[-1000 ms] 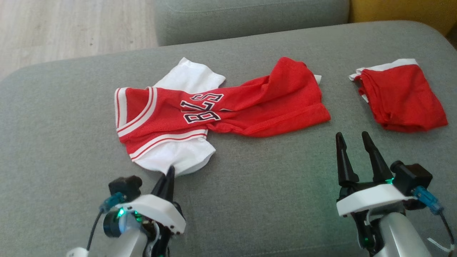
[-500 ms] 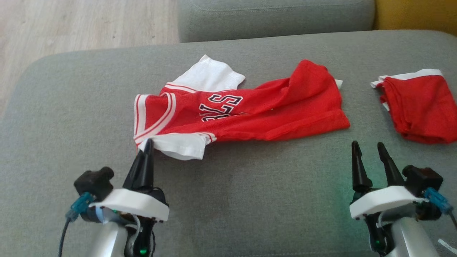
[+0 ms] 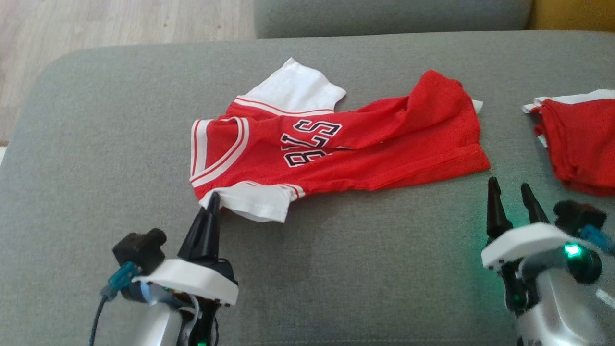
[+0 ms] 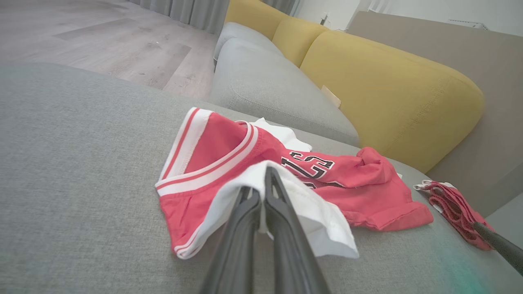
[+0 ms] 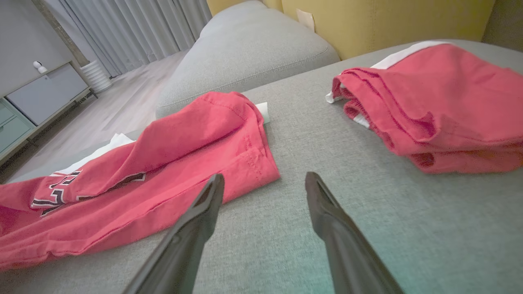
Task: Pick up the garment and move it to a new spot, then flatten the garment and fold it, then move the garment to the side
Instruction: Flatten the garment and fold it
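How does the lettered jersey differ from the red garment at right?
Pose: jersey stretched out, rumpled; red garment bunched compactly. Look: jersey has lettering, white sleeves; red garment plain with white edge. Grip: left gripper pinches the jersey's sleeve; red garment untouched. Both red, on the grey cushion.

Head view overhead, wrist views low, sharing garment (image 3: 375,144)

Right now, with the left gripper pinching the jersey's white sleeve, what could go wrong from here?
1. The left gripper is shut on only the edge of the white sleeve; a pull may let the fabric slip out.
2. The jersey lies twisted and bunched, and the right gripper is open, holding nothing; dragging by one sleeve may worsen the wrinkles.
3. The folded red garment lies close to the right gripper, which might snag it.
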